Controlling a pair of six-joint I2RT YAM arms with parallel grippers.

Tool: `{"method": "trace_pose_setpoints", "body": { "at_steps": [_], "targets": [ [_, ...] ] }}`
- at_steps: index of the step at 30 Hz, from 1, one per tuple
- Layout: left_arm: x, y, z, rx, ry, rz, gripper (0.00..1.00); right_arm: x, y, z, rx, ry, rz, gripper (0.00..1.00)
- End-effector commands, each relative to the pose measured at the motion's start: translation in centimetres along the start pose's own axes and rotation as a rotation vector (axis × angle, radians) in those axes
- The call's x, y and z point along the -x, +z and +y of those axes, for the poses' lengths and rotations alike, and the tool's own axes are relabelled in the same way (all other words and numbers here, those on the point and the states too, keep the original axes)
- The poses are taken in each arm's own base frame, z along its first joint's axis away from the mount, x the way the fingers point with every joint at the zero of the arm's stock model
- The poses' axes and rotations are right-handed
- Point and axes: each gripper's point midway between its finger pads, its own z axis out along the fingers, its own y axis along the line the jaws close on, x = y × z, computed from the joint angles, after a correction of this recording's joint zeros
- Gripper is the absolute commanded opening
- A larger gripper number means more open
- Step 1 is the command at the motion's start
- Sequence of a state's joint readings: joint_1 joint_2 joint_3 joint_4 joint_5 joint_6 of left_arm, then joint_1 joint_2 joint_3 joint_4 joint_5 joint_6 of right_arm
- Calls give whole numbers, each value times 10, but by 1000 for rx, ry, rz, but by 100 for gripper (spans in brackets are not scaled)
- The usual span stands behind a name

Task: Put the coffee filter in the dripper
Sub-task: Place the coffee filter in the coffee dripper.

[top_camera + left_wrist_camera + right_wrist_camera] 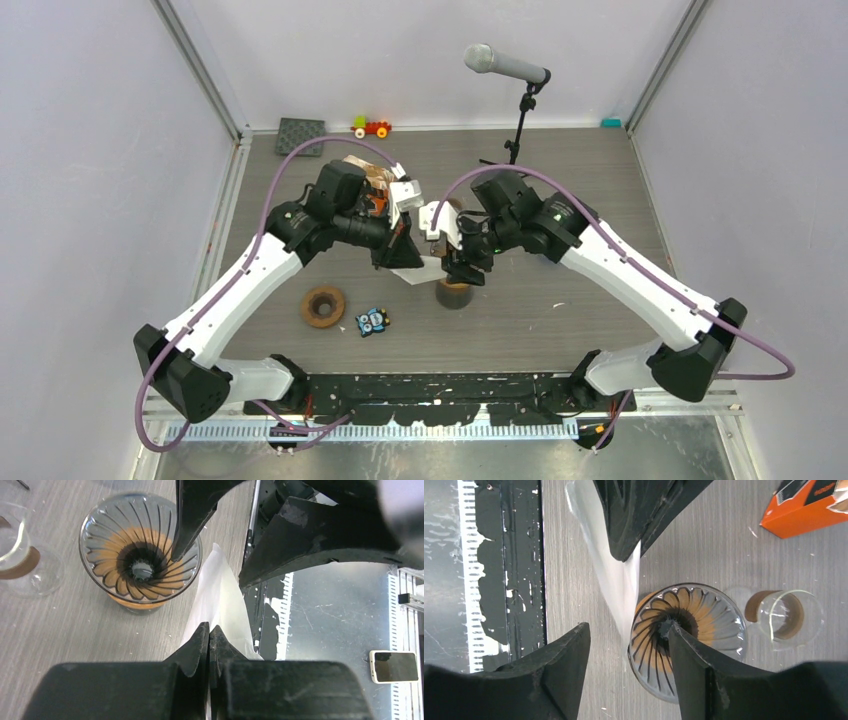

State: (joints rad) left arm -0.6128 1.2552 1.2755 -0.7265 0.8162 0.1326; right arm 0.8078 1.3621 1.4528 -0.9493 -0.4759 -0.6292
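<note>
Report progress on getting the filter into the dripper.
Done: the coffee filter is picked up, pinched in the left gripper's shut fingers. In hand: it is held beside the glass dripper, whose rim the open right gripper is above. Left: the dripper's cone is empty; the filter must go in and be released.

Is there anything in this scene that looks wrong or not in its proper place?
Yes. The coffee filter, pinched in the left tool, hangs outside the dripper, beside its rim, folded flat, not opened. The open right tool has one finger over the dripper's bowl, where the filter should go.
</note>
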Motion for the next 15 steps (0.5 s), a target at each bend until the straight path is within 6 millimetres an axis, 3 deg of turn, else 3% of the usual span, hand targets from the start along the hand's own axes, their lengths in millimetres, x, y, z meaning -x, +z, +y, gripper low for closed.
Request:
{"method": "trace_pose_setpoints", "body": {
  "at_steps": [1,4,8,15],
  "targets": [
    [33,-15,-11,-7,115,-63,0,32,-40,-2,-93,-70,-91,66],
    [42,-15,-14,-34,138,-80,0,40,-59,1,-117,-103,-108,67],
    [40,-5,-14,-84,97,-73,0,48,-78,11,-119,-125,-138,67],
    [45,1,-11,-92,53,-93,0,57,-84,25,-60,-127,-181,67]
  ]
}}
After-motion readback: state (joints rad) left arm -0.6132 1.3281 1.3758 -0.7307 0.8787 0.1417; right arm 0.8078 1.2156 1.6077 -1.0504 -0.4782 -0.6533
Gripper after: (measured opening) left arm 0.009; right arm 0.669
